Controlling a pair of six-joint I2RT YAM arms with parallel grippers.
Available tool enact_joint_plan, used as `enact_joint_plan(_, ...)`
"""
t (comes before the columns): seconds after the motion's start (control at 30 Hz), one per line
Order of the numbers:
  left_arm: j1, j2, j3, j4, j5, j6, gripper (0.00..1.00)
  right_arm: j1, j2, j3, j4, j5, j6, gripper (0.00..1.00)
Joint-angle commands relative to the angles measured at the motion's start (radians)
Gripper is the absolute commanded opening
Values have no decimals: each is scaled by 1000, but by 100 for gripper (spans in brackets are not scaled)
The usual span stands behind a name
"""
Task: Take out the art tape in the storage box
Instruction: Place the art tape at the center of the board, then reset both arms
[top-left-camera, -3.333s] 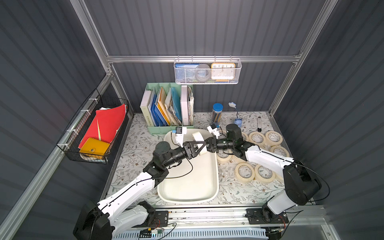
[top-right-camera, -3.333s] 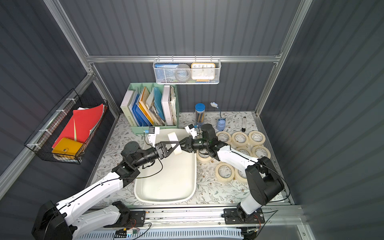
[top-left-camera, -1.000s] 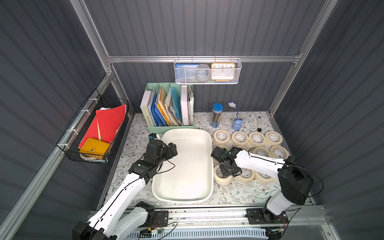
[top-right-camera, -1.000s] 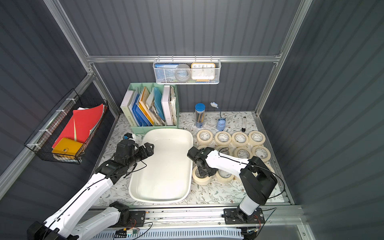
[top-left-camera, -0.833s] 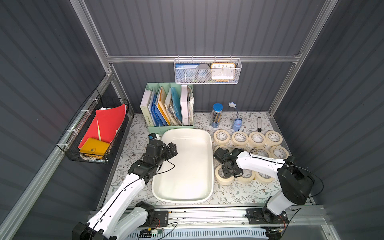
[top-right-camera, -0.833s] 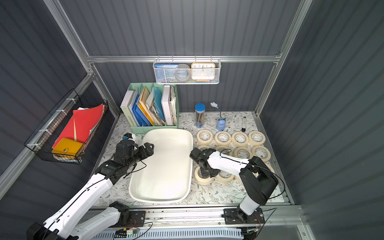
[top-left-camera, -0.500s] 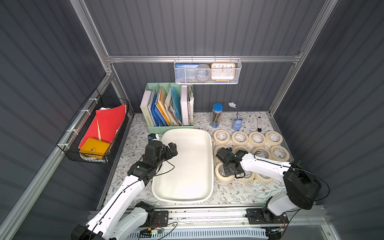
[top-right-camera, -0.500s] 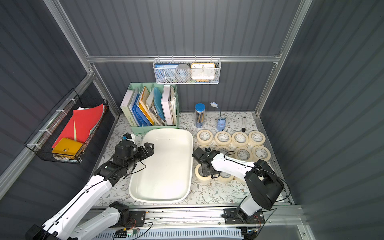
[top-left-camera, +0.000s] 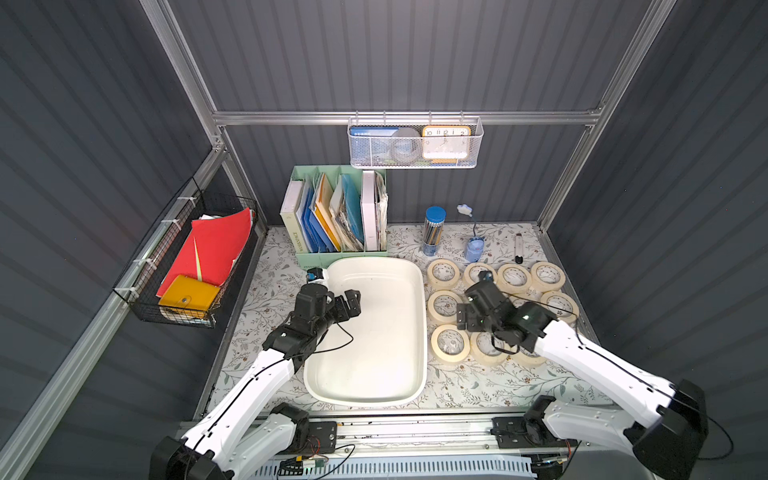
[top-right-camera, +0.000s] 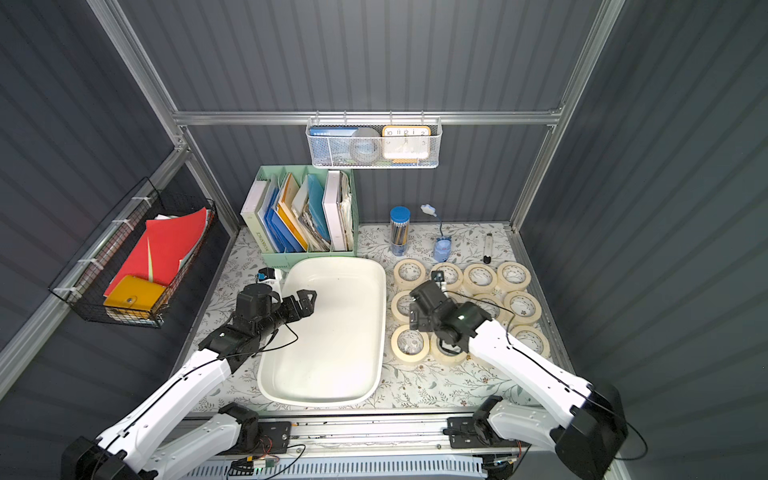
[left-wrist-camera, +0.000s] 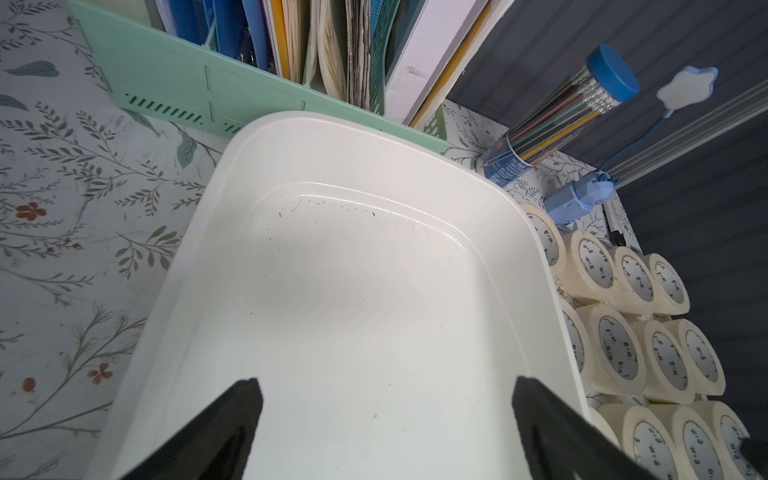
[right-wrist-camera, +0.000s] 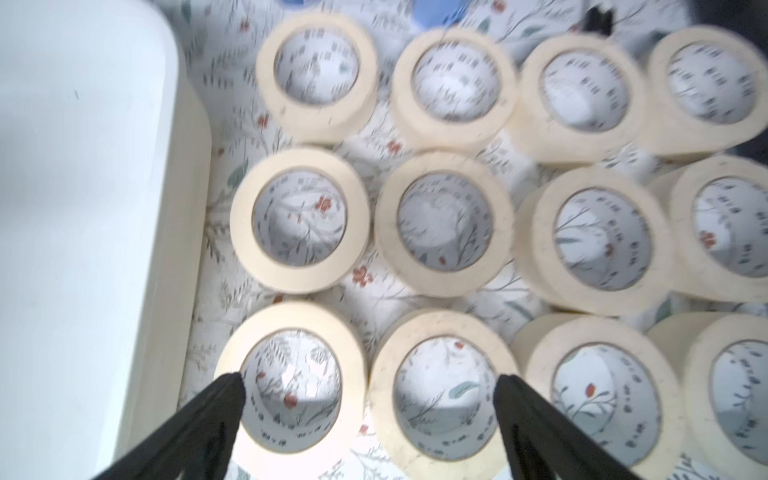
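the storage box (top-left-camera: 419, 316) sits on the floral surface (top-left-camera: 266, 299), its inside showing bare white plastic with a few dark specks. the art tape (top-left-camera: 450, 344) lies flat on the surface just beside the box, on the right arm's side, in three rows of four. the right pincer (right-wrist-camera: 369, 382) hangs above the rolls nearest the box, spread wide and gripping nothing. the left pincer (left-wrist-camera: 386, 386) hangs over the box's opposite edge, also released. a mint-green file holder (top-left-camera: 332, 257) stands right behind the box
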Motion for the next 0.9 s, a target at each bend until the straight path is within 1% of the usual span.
enact_joint_plan(0.0,7,47,-33,107,0,89,100,-124,-27,-49,93,15,-115,99)
enact_joint_plan(0.07,7,80,-42,155,-78,153,100,-183,-32,-96,170,18,-168,99)
enact_joint_plan(0.13,7,103,-77,242,-175,229,100,-244,-30,-153,266,9,-198,99)
enact_joint_plan(0.2,7,131,-112,344,-236,290,100,-285,-36,-236,399,11,-216,99)
enact_joint_plan(0.23,9,153,-123,390,-246,312,100,-306,-39,-283,474,4,-218,99)
enact_joint_plan(0.33,9,226,-134,499,-226,346,100,-363,-19,-371,636,-11,-228,99)
enact_joint_plan(0.4,8,271,-108,511,-207,349,100,-404,-10,-335,579,-35,-224,99)
enact_joint_plan(0.47,8,301,-98,537,-196,348,100,-428,-5,-349,626,-27,-258,99)
enact_joint_plan(0.53,8,315,-92,548,-185,341,100,-460,-4,-365,659,-38,-268,99)
enact_joint_plan(0.6,8,319,-88,547,-178,341,100,-501,-1,-390,702,-76,-264,99)
enact_joint_plan(0.73,11,310,-106,585,-198,394,100,-547,34,-480,888,-105,-301,99)
enact_joint_plan(0.87,58,299,-118,599,-190,438,100,-561,82,-542,1045,-133,-334,99)
